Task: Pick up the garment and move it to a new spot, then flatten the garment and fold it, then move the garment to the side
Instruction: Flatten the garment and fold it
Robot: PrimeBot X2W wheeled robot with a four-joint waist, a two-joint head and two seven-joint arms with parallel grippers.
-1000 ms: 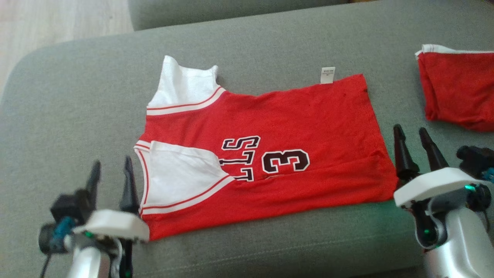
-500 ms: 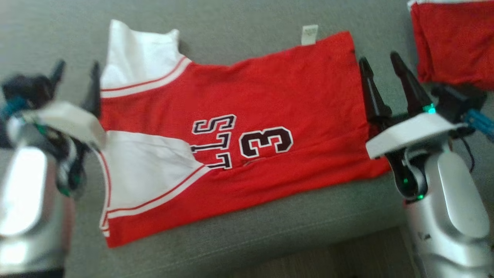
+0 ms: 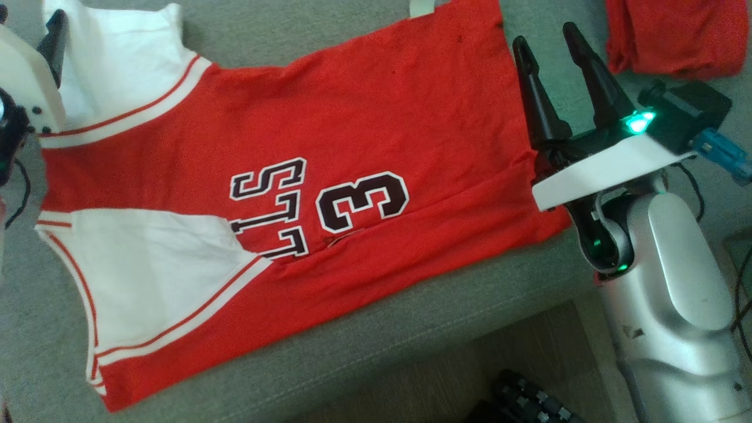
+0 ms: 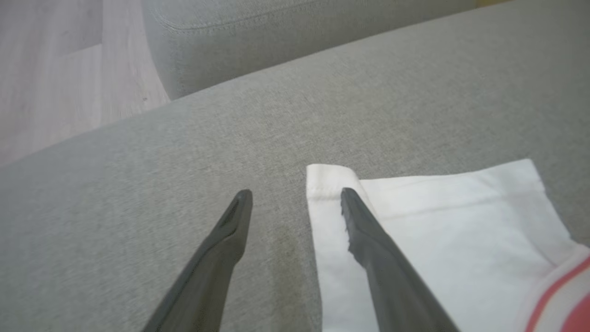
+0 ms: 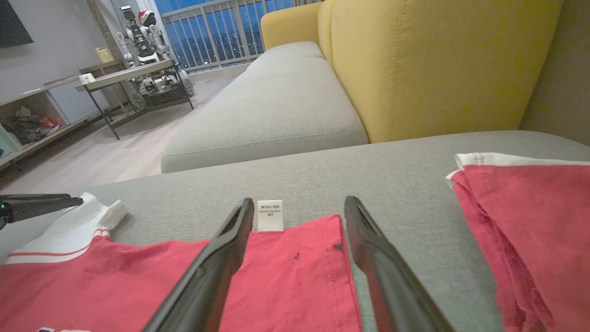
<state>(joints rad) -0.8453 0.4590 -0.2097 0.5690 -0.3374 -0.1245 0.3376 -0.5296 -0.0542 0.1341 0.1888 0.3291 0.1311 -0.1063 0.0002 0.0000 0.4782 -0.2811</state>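
Note:
The garment [image 3: 329, 129] is a red jersey with white sleeves and a black "3". It lies flat on the grey sofa seat [image 3: 364, 364]. My left gripper [image 3: 29, 23] is at the far left corner, open. In the left wrist view this gripper [image 4: 296, 192] straddles the outer edge of the white sleeve [image 4: 438, 221], one finger over the cloth. My right gripper [image 3: 546, 35] stands open at the jersey's far right hem corner. In the right wrist view that gripper [image 5: 298, 202] has the hem corner [image 5: 295, 267] and a white label [image 5: 270, 215] between its fingers. Nothing is gripped.
A second red garment [image 3: 675, 41] lies folded to the right of my right gripper, also seen as red cloth [image 5: 521, 221]. The seat's front edge drops to wooden floor [image 3: 517, 341]. A yellow backrest [image 5: 438, 64] and another grey cushion [image 5: 276, 106] stand beyond.
The head camera has dipped closer. Both arms have reached forward along the jersey's sides: left to the far white sleeve, right to the far hem corner. The jersey has not moved.

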